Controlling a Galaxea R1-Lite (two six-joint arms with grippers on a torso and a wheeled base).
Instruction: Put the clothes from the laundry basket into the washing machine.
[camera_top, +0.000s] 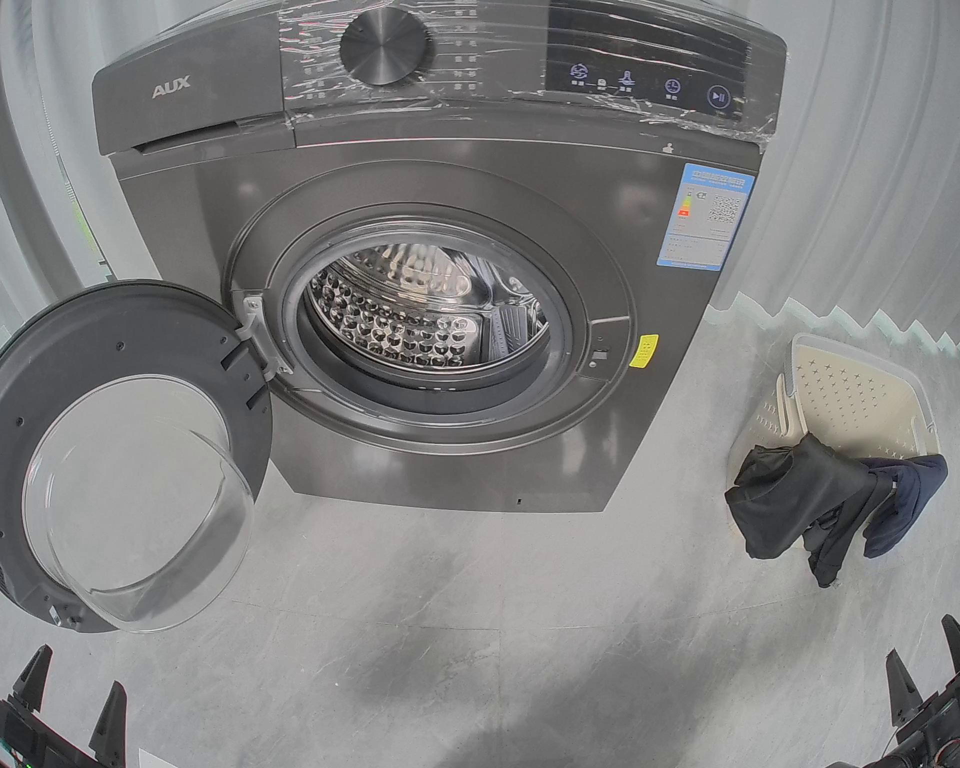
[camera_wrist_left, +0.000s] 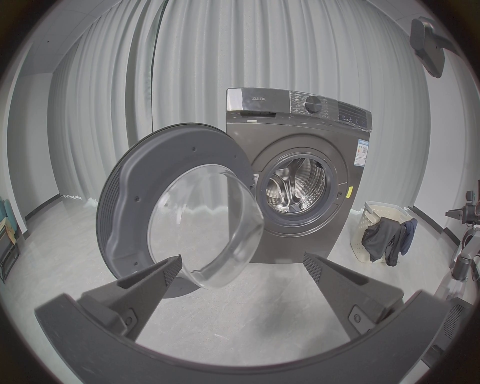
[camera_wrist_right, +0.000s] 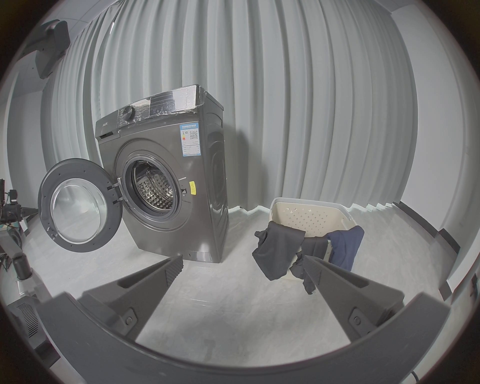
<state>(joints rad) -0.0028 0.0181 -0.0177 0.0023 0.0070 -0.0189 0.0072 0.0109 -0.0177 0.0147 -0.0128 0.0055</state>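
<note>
Draping over laundry basket (camera_top: 860, 395), clothes (camera_top: 790, 490), washing machine door (camera_top: 120, 330) wide, left tool (camera_wrist_left: 241, 260), right tool (camera_wrist_right: 242, 260) apart

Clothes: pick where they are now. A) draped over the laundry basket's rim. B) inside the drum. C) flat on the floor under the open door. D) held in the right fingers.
A: the dark clothes hang over the front rim of the laundry basket, beside the machine, and the drum shows only bare metal.
</note>
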